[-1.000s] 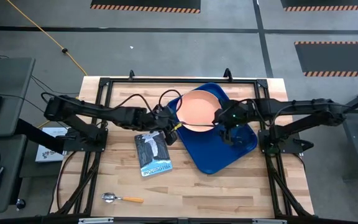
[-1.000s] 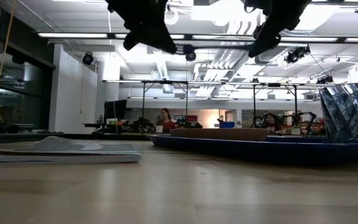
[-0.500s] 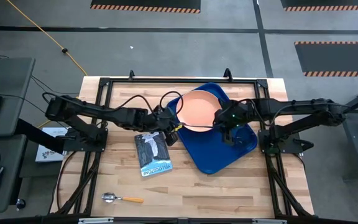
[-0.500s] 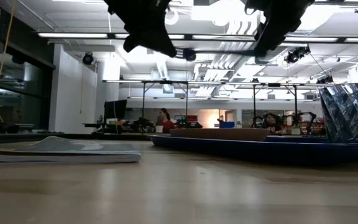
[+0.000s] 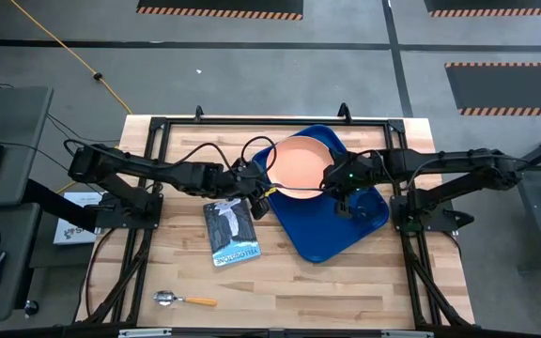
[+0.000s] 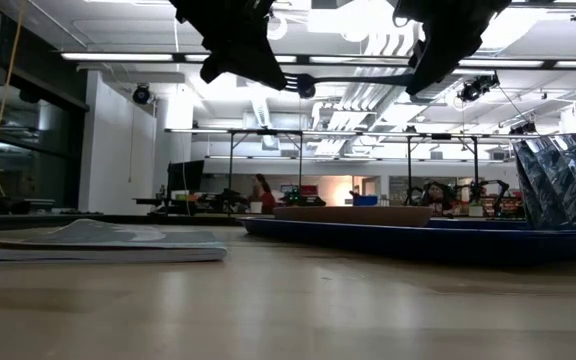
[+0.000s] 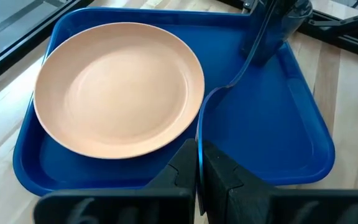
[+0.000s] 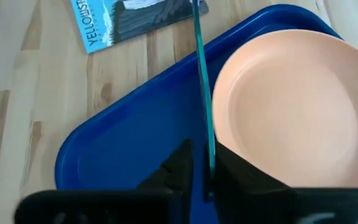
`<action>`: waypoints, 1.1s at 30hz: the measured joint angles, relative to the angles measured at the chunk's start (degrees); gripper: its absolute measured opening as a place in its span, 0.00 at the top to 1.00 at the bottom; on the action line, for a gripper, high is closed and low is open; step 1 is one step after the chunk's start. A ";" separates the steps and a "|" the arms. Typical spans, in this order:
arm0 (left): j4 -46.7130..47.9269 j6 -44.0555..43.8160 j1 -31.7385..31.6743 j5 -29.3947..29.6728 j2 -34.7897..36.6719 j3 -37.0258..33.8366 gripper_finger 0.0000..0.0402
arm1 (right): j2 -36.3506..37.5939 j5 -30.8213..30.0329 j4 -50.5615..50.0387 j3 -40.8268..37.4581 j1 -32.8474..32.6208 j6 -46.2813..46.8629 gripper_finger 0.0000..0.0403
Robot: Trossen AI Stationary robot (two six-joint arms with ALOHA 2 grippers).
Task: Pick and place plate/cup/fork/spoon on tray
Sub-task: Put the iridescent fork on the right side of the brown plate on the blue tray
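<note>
The teal-blue fork hangs level above the dark blue tray, spanning the gap between my two grippers. My left gripper is shut on the end toward the table's left. My right gripper is shut on the opposite end. The peach-orange plate lies flat in the tray's far part. The spoon, with its orange handle, lies on the wood near the front edge. The cup is on the tray. My left gripper pinches one end of the fork between its two fingers, coming from the table's left and lying along the fork. The fork stands on edge in the hold, lifted clear of the tray. My right gripper pinches the fork's other end between its two fingers, coming from the table's right, fingers along the fork. From there the fork runs straight out to my left gripper, clear of the tray and the plate.
A blue-and-white booklet lies on the wood just left of the tray. Bare wood stretches across the table's near half around the spoon. Black frame rails border the table. People sit far back in the room.
My right gripper has shut on the fork's end while my left gripper has kept its hold. In the low view the fork now shows as a level bar between the two grippers. Both arms have stayed almost in place above the tray.
</note>
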State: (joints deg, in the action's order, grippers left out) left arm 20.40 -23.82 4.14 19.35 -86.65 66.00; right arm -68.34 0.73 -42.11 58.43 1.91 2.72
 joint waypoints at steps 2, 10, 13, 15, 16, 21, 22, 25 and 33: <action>-0.21 0.01 -0.04 -0.02 0.00 0.00 1.00 | -0.17 -0.54 -0.03 0.00 0.00 -0.14 0.96; -0.78 1.97 -0.14 -0.67 0.00 -0.02 0.96 | -0.02 -0.17 -1.28 0.00 0.00 0.61 0.99; -1.04 3.57 -0.48 -0.82 0.00 0.01 0.95 | 0.50 -0.91 -2.62 0.00 0.00 -0.16 0.99; -0.11 5.07 -1.00 -0.81 0.08 0.53 0.93 | 0.80 -1.60 -4.70 0.00 0.12 -0.15 1.00; 0.79 5.76 -1.36 -0.82 0.30 1.12 0.92 | 1.12 -1.71 -5.88 0.00 0.31 -0.11 1.00; 6.88 10.15 -3.08 0.74 2.28 5.94 0.85 | 2.23 -0.74 -13.58 0.11 2.55 -0.63 1.00; 6.53 10.97 -3.14 1.01 2.87 6.69 0.83 | 2.10 -0.59 -16.98 0.46 3.67 -1.00 1.00; 6.10 12.56 -3.37 1.12 5.23 6.61 0.81 | 0.23 -0.29 -27.41 2.57 7.58 -1.51 1.00; -9.45 15.98 -0.69 0.70 7.30 -1.49 0.87 | -6.84 10.07 -34.64 4.40 20.10 -10.18 1.00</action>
State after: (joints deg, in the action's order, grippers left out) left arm 10.95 -7.84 3.45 20.06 -79.35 64.50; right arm -75.17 10.81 -76.75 62.84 22.02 -7.46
